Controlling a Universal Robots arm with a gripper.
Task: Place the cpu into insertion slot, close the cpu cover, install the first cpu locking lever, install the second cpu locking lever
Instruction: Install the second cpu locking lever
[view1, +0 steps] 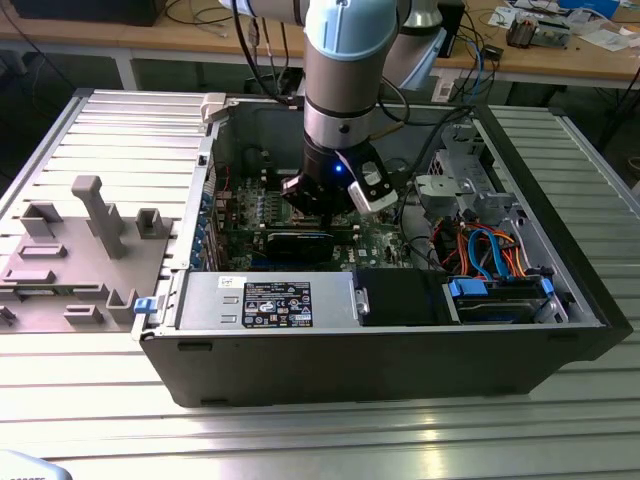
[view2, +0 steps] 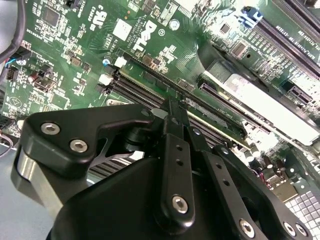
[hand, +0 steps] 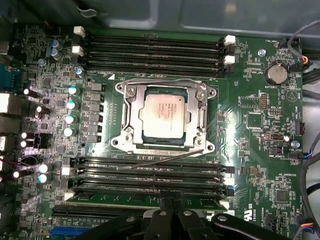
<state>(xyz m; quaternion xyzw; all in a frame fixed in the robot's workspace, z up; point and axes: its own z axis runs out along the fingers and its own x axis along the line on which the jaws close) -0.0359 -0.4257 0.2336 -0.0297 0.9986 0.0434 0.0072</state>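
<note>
The black two-fingered gripper (view1: 322, 205) hangs inside the open dark computer case (view1: 400, 350), its fingers pressed together on nothing; the case sits on a ribbed silvery metal table (view1: 300, 435), a wooden bench (view1: 560, 60) behind; in the first wrist view the small silvery square cpu (hand: 162, 114) lies in the metal-rimmed insertion slot (hand: 125, 136), the thin silvery cpu cover (hand: 202, 111) down around it.

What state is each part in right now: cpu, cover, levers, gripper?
cpu: seated in the insertion slot, top face up.
cpu cover: down, framing the chip.
Locking lever: thin rod lying slanted beside the socket, looks unlatched.
gripper: fingers together, holding nothing, above the long black slots near the socket.
Computer case: side open, lying flat.
</note>
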